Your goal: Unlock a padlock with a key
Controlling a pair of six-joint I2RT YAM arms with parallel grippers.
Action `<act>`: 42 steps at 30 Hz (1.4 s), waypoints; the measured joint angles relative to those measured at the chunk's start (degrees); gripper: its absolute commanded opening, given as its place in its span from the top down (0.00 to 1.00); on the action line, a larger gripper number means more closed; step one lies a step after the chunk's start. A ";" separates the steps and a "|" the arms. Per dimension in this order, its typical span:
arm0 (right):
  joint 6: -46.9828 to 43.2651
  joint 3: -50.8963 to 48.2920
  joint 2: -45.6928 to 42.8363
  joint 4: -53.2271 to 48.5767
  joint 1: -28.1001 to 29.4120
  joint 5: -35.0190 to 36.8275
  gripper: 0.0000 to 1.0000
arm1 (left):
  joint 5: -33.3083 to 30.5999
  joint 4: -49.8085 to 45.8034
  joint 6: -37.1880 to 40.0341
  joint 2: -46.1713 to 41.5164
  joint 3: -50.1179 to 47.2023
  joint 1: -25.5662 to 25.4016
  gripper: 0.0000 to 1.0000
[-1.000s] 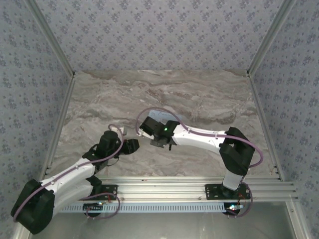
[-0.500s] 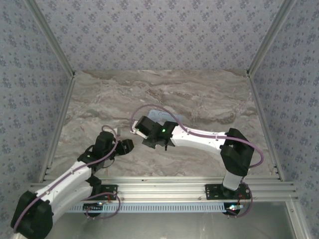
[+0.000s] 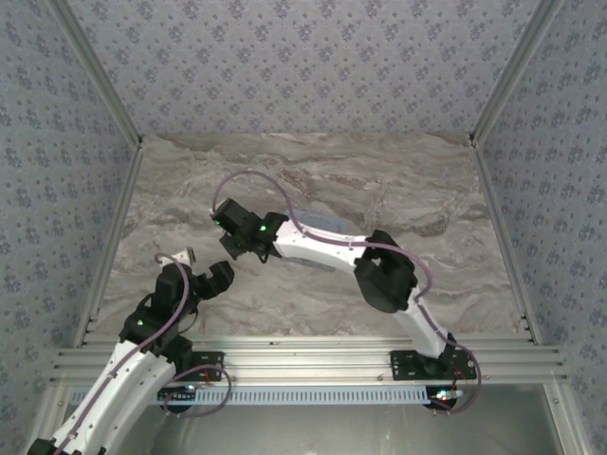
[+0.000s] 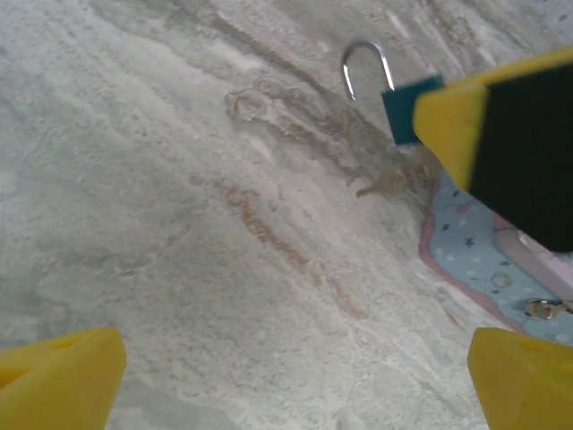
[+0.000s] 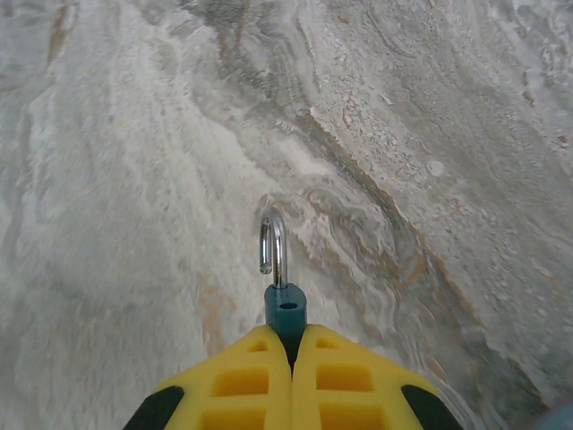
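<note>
The right gripper [image 5: 288, 339] pinches the small dark-blue padlock [image 5: 285, 313], its silver shackle [image 5: 271, 237] pointing straight out, while the left gripper [image 4: 291, 372], spread empty, faces it.

One padlock [image 5: 285, 309]; one key [image 4: 383, 185]; one pale-blue tin [image 4: 466, 266]; two pincers: left pincer [image 4: 291, 381], right pincer [image 5: 291, 363].

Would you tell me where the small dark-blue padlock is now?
The small dark-blue padlock is pinched in the right gripper, shackle open, over the marble table, left of centre in the top view.
</note>
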 measured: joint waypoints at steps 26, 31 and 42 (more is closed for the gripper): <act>1.55 -14.27 -23.96 0.26 -4.76 11.08 0.00 | 2.40 3.08 6.95 11.58 5.60 2.08 0.02; 3.21 -33.59 -43.69 2.67 -12.59 18.14 0.00 | 0.15 10.40 15.30 19.23 11.30 2.25 0.02; -1.01 -82.07 -73.40 20.94 -45.83 14.88 0.00 | -13.03 33.59 39.32 31.91 8.98 8.02 0.02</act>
